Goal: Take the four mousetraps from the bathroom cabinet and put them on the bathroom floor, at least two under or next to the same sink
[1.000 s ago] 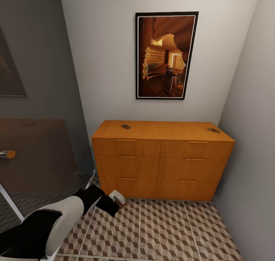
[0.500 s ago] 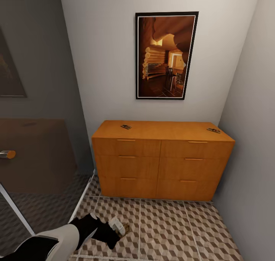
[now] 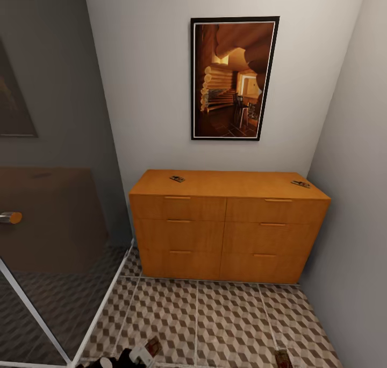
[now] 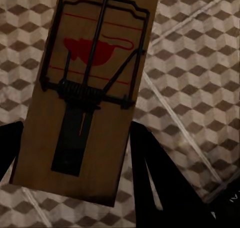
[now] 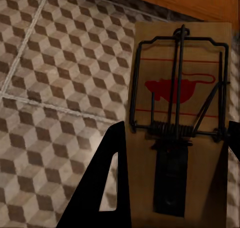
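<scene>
- Left gripper (image 4: 70,133): jaws closed on a trap (image 4: 90,93), long axis running out along the fingers, board face up over the floor (image 4: 200,63).
- Right gripper (image 5: 172,173): clamps a second trap (image 5: 180,118) likewise.
- Two traps lie on the cabinet (image 3: 228,223): left trap (image 3: 177,178), right trap (image 3: 300,184).
- Judgement: both held traps hang well above the floor; release is straight down.

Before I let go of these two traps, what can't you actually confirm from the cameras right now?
- Sink: I can't place it, so its nearness to the traps is unchecked.
- Left pincer: cut off by the head view's bottom edge.
- Left mousetrap and right mousetrap: each sits between dark fingers; their exact height above the floor is unclear.
- Two traps on the cabinet: too small for detail.
</scene>
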Available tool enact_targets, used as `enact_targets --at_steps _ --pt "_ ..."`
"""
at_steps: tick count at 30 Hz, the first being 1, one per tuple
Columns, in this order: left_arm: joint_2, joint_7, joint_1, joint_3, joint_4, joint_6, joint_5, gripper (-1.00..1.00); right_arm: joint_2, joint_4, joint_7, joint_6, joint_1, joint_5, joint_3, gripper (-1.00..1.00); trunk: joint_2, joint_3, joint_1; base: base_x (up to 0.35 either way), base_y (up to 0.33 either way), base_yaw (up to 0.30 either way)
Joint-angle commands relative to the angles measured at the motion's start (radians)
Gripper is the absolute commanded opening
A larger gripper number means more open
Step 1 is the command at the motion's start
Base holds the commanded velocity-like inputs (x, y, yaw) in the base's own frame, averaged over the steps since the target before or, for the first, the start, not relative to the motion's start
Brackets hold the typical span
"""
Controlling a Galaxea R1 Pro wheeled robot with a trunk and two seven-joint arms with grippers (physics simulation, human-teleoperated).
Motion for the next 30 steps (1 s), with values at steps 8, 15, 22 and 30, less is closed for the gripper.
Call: enact_targets --at_steps 8,15,22,30 --pt "0.049 0.074 0.026 -0.007 0.004 -0.136 0.306 -1.00 0.000 0.001 -0.001 0.043 -0.113 0.010 -0.007 -1.00 -0.001 -0.001 0.000 0.000 0.000 0.000" --pt "0.059 0.179 0.036 -0.006 0.004 -0.199 0.376 -1.00 0.000 0.001 0.013 0.047 -0.171 0.009 -0.008 -1.00 -0.001 -0.001 0.000 0.000 0.000 0.000" --pt "0.063 0.322 0.039 -0.006 0.003 -0.273 0.555 -1.00 0.000 -0.001 0.018 0.204 -0.235 0.007 -0.008 -1.00 -0.001 -0.001 0.000 0.000 0.000 0.000" --pt "0.054 0.367 0.039 -0.001 -0.012 -0.167 0.593 -1.00 0.002 -0.059 0.017 0.391 -0.304 0.005 -0.008 -1.00 -0.001 -0.001 0.000 0.000 0.000 0.000"
